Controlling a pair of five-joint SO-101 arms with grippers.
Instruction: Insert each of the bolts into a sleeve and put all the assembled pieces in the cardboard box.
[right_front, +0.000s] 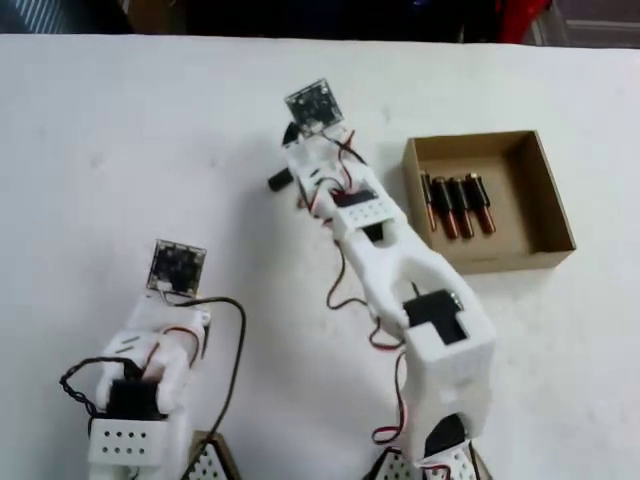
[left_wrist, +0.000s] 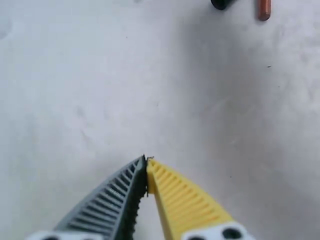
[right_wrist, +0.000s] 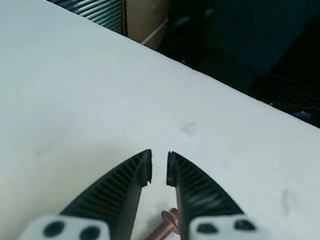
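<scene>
A cardboard box at the right holds several assembled copper-and-black pieces side by side. A black sleeve lies on the white table beside the right arm, which stretches toward the table's middle. In the right wrist view my right gripper stands slightly open above a copper bolt, whose flanged end shows low between the black fingers. My left gripper is shut on nothing over bare table. Farther off in its view are the sleeve and the bolt's end.
The left arm sits folded back at the near left. The table's far edge runs against a dark background beyond the right gripper. Red and black cables hang along the right arm.
</scene>
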